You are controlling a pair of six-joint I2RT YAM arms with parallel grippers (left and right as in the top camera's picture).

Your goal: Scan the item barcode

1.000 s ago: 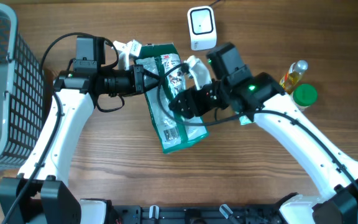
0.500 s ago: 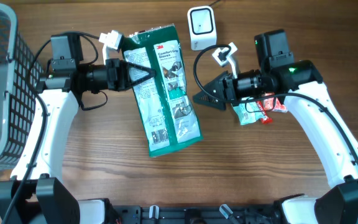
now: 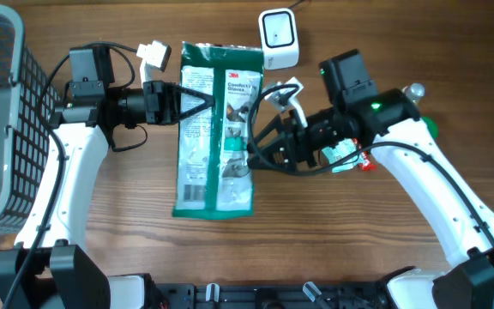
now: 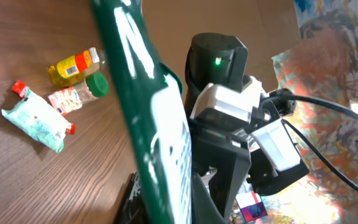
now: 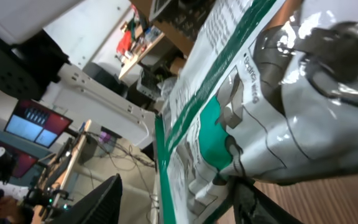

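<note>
Half a second earlier the glove package [image 3: 217,129] hung slanted, with the right tool [image 3: 260,148] drawn back beside the snack packet [image 3: 343,158]. Now the package hangs straight above the table [image 3: 358,249], its top just left of the white scanner [image 3: 279,39], and the right tool has come in at its right edge. The left tool [image 3: 197,101] is pressed together, pinching the package's upper left side. The right wrist view shows the right tool's fingers [image 5: 104,202] spread, with the package edge between them.
</note>
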